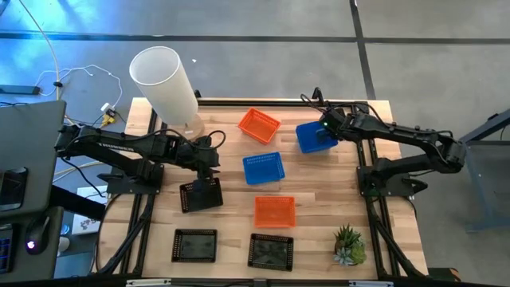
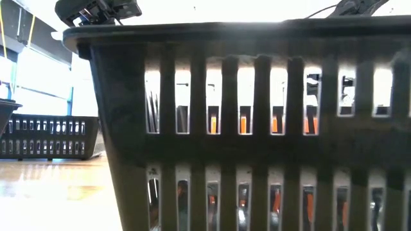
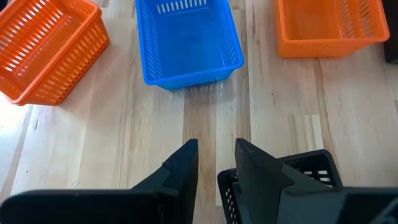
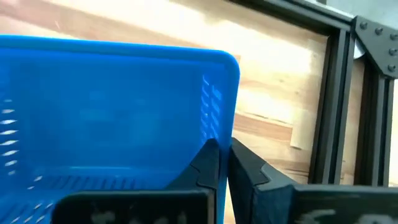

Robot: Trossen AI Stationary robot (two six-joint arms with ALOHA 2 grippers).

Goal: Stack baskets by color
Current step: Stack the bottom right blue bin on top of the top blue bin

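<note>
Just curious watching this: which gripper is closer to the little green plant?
Right. The right gripper is at the far blue basket, straight across the table from the plant. The left gripper sits over a black basket, much farther left.

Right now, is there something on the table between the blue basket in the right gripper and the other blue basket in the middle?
Nothing visible does. The right gripper is shut on the wall of the held blue basket, and only bare table lies between it and the middle blue basket. The orange basket sits beside that path.
</note>
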